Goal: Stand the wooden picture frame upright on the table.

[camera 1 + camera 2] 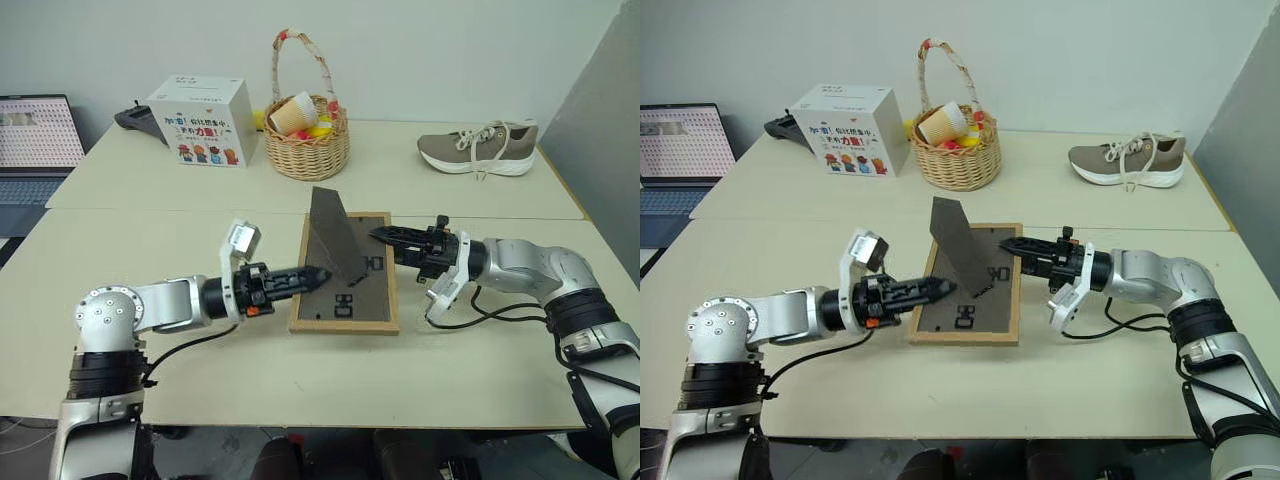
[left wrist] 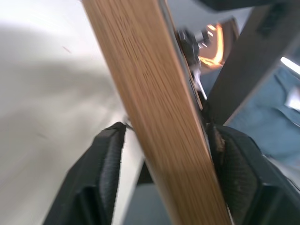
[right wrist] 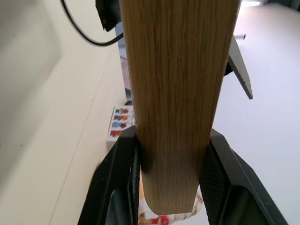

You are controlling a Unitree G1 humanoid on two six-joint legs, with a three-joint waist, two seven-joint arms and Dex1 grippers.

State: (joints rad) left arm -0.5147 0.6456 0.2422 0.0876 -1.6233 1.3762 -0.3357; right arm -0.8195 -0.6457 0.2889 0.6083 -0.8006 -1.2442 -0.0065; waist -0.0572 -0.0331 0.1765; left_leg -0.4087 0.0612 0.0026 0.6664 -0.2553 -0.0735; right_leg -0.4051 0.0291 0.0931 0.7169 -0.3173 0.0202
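The wooden picture frame (image 1: 370, 300) is held face down above the middle of the table (image 1: 200, 230). Its dark back panel faces up and its stand flap (image 1: 335, 235) is swung upward. My left gripper (image 1: 318, 274) reaches in level from the left. It is open around the frame's left wooden edge (image 2: 159, 108), with a gap beside one finger (image 2: 105, 164). My right gripper (image 1: 380, 236) comes in from the right and is shut on the frame's right edge (image 3: 173, 93).
On the far half of the table stand a white printed box (image 1: 205, 122), a wicker basket (image 1: 308, 140) holding small items, and a grey shoe (image 1: 478, 148). A laptop (image 1: 35, 140) sits at the far left. A seam (image 1: 150, 208) crosses the tabletop behind the frame.
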